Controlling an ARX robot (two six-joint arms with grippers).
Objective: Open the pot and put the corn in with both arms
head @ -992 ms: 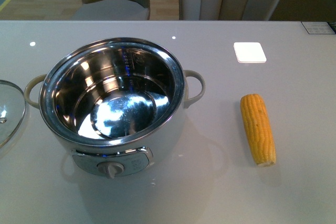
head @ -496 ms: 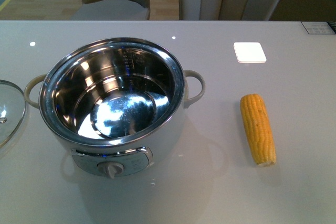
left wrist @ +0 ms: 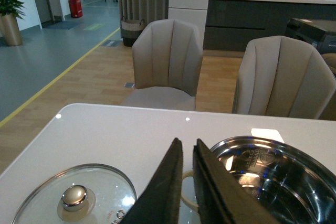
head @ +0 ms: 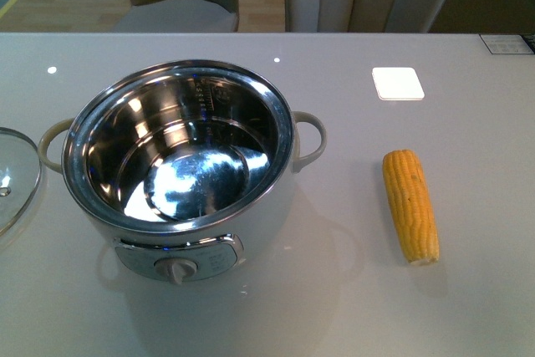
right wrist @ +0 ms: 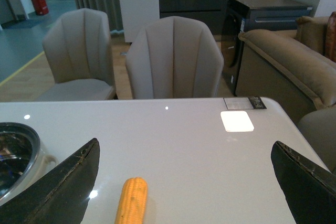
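The white pot (head: 180,165) stands uncovered on the table, left of centre, its steel bowl empty; it also shows in the left wrist view (left wrist: 273,177) and at the edge of the right wrist view (right wrist: 16,156). The corn (head: 410,204) lies on the table to the pot's right, also in the right wrist view (right wrist: 131,201). No arm shows in the front view. My left gripper (left wrist: 185,148) is shut and empty, above the pot's handle and the lid. My right gripper (right wrist: 186,153) is wide open, with the corn near one finger.
The glass lid (head: 12,177) with a silver knob (left wrist: 74,194) lies flat on the table left of the pot. A small white square tile (head: 398,83) sits behind the corn. Upholstered chairs (left wrist: 167,61) stand beyond the table's far edge.
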